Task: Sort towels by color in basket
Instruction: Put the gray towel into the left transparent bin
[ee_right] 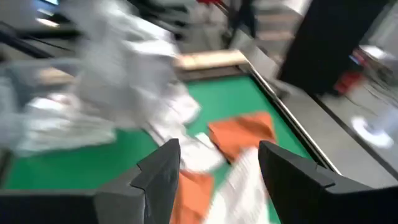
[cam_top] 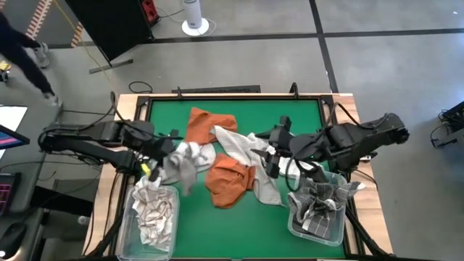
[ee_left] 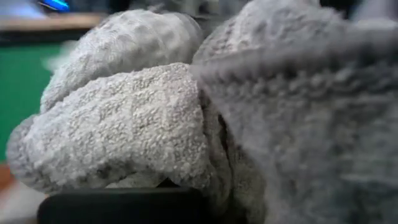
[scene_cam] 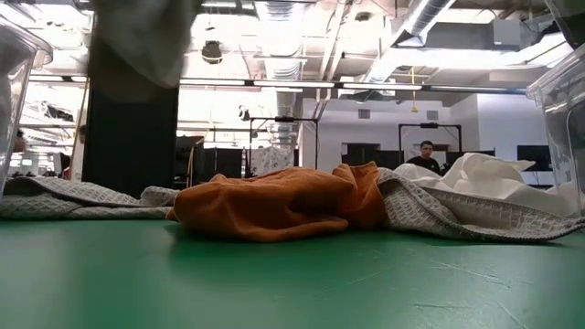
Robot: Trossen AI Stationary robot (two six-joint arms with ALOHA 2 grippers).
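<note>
The high view and the left wrist view show the left gripper [cam_top: 165, 165] clamped on a grey towel [ee_left: 205, 118]. The right gripper [ee_right: 217, 168], fingers apart, hangs beside the right bin [cam_top: 341, 230]. 2 orange towels [cam_top: 230, 180] lie mid-table.

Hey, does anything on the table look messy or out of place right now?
Yes. Several towels still lie in a crumpled pile on the green table between the bins: two rust orange towels tangled with white ones. A checked towel spills over the right bin's rim. The left gripper holds a grey towel beside the left bin.
</note>
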